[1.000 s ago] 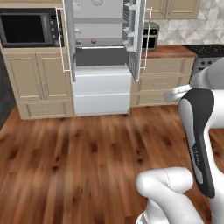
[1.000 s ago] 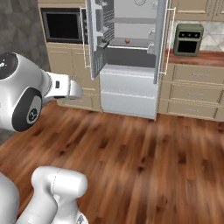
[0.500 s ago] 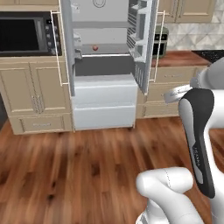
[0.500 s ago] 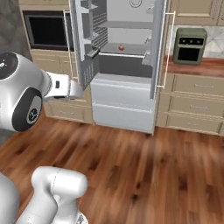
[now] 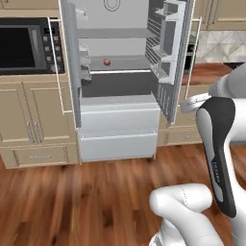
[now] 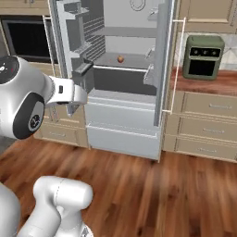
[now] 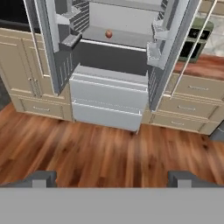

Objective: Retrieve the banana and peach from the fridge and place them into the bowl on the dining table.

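Peach [image 5: 106,62] is sitting on the middle shelf of the wide-open fridge [image 5: 120,129], gripper [image 7: 109,178] spread wide with nothing in it and well short, so I'd guess clipping a door bin reaching in is the real risk.

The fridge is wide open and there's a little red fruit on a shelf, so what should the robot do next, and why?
Probably drive a bit closer and start reaching toward the peach. The fridge has both doors open and the peach sits alone on a shelf, but bare wood floor lies between robot and fridge. The gripper is open and holds nothing, with its fingers wide apart. I cannot spot the banana here.
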